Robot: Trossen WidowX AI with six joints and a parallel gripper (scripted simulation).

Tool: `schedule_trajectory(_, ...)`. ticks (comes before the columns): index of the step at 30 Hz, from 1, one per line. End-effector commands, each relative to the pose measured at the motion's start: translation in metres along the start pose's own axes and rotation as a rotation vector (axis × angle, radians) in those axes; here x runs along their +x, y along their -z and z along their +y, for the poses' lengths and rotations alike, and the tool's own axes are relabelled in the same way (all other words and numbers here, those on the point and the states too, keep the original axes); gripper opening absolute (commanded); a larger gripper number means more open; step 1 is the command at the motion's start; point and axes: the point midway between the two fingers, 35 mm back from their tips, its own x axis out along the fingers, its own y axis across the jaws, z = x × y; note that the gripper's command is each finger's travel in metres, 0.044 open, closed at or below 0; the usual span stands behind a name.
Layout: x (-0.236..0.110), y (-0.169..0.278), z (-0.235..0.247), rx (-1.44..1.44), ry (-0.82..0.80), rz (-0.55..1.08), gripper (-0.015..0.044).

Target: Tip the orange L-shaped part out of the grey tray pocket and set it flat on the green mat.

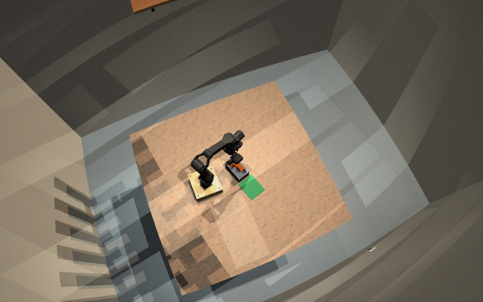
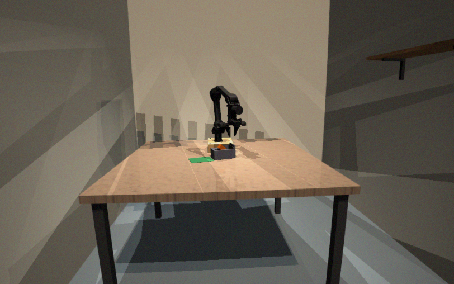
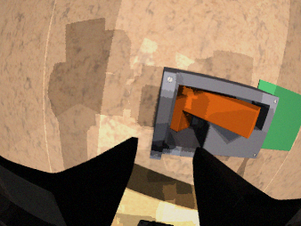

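Beige and grey walls close in a narrow room with a pale grey floor, and a brown wall shelf (image 2: 411, 51) hangs high on one side. Filling the middle of the room is a square wooden table (image 2: 160, 177) on dark legs.

Near the table's centre, a little toward its far edge in the exterior view, the black arm (image 2: 217, 107) rises from a pale square base plate (image 1: 215, 190) and folds over so the wrist points down. Its gripper (image 2: 236, 131) hangs in the air above the grey tray (image 2: 223, 154), apart from it; the two dark fingers stand partly spread, and nothing is between them.

Beside the base plate sits the tray, and the green mat (image 1: 251, 187) lies flat right against the tray's end, on the side away from the arm's wrist. Inside the tray's pocket the orange L-shaped part (image 3: 222, 111) is tilted, one end raised above the rim, the other sunk into the pocket. The fingertips do not touch it.
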Motion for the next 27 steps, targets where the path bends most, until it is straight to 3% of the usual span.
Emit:
schedule_trajectory(1,0.001,0.0,0.0,0.0,0.0,0.002,0.018)
schedule_trajectory(8,0.001,0.0,0.0,0.0,0.0,0.002,0.018)
schedule_trajectory(11,0.0,-0.001,-0.005,0.116,0.001,0.001,0.0259)
schedule_trajectory(12,0.0,-0.002,-0.009,0.189,0.002,0.001,0.028)
schedule_trajectory(23,-0.003,-0.012,-0.073,1.485,0.007,-0.011,0.028)
schedule_trajectory(27,-0.004,-0.012,-0.077,1.567,0.007,-0.013,0.028)
